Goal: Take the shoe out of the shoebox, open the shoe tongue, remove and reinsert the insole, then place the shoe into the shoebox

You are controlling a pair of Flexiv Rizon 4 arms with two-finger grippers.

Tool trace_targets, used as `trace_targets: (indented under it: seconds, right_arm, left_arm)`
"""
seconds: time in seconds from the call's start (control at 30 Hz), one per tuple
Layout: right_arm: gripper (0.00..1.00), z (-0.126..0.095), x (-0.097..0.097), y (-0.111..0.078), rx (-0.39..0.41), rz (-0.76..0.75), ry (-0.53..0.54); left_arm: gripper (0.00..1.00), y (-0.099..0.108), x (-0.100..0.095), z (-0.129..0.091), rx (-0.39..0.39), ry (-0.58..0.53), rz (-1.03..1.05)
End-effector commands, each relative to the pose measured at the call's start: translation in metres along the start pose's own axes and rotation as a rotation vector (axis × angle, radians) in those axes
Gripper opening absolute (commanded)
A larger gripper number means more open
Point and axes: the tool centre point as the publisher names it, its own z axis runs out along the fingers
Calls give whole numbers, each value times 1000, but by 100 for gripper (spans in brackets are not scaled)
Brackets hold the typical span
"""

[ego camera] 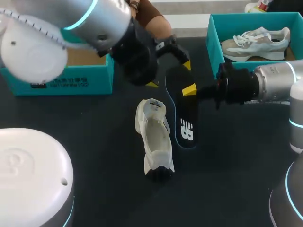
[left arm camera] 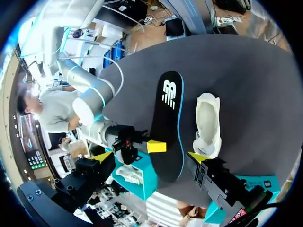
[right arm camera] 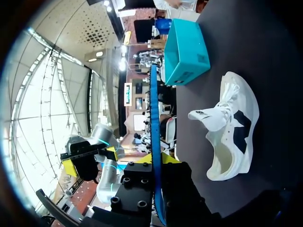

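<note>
A white shoe (ego camera: 154, 137) lies on the dark table, its opening up and its tongue pulled back. Right beside it is the black insole (ego camera: 184, 118) with a blue rim. My right gripper (ego camera: 190, 90) is shut on the insole's side edge toward the toe. In the right wrist view the insole (right arm camera: 154, 118) shows edge-on in that gripper (right arm camera: 156, 158), with the shoe (right arm camera: 232, 127) off to one side. My left gripper (ego camera: 170, 74) is open, its fingers straddling the insole's toe end without touching it. From the left wrist view, the insole (left arm camera: 168, 118) and shoe (left arm camera: 208, 123) lie ahead of the left gripper (left arm camera: 149, 157).
A teal shoebox (ego camera: 61, 78) stands at the back left, partly behind my left arm. A second teal box (ego camera: 213, 35) at the back right holds another grey-white shoe (ego camera: 258, 40). Bare dark tabletop (ego camera: 236, 156) lies in front of and right of the shoe.
</note>
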Motion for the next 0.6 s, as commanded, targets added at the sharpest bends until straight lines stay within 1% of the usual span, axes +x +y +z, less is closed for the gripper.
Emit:
trace_targets:
  seconds: [0.03, 0.17, 0.2, 0.23, 0.27, 0.33, 0.37, 0.43, 0.47, 0.53, 0.57, 0.6]
  right_arm:
    - [0, 2, -1, 0, 8, 0, 1]
    - [0, 3, 0, 0, 18, -1, 0]
    - [0, 3, 0, 0, 19, -1, 0]
    - [0, 3, 0, 0, 21, -1, -1]
    - [0, 3, 0, 0, 22, -1, -2]
    - [0, 3, -1, -1, 21, -2, -4]
    - [0, 3, -1, -1, 20, -2, -5]
    - [0, 3, -1, -1, 19, -5, -6]
    - [0, 3, -1, -1, 19, -6, -6]
    - [0, 4, -1, -2, 18, -9, -5]
    - [0, 5, -1, -3, 18, -11, -4]
    - [0, 5, -2, -3, 17, -13, -3]
  left_arm:
    - [100, 2, -5, 2, -1, 94, 0]
    - [100, 2, -5, 2, -1, 94, 0]
    - [100, 2, -7, 4, -29, 108, 8]
    - [100, 0, -9, 4, -29, 119, 26]
    - [100, 1, -12, 6, -18, 149, 19]
    - [100, 5, -17, 11, -21, 222, -9]
    - [100, 6, -18, 13, -27, 228, -12]
    - [100, 9, -21, 19, -39, 279, 10]
    - [100, 11, -23, 23, -24, 293, 5]
    - [100, 14, -23, 31, -26, 365, -6]
    - [100, 15, -24, 34, -14, 380, -8]
    - [100, 16, -25, 34, -19, 374, -22]
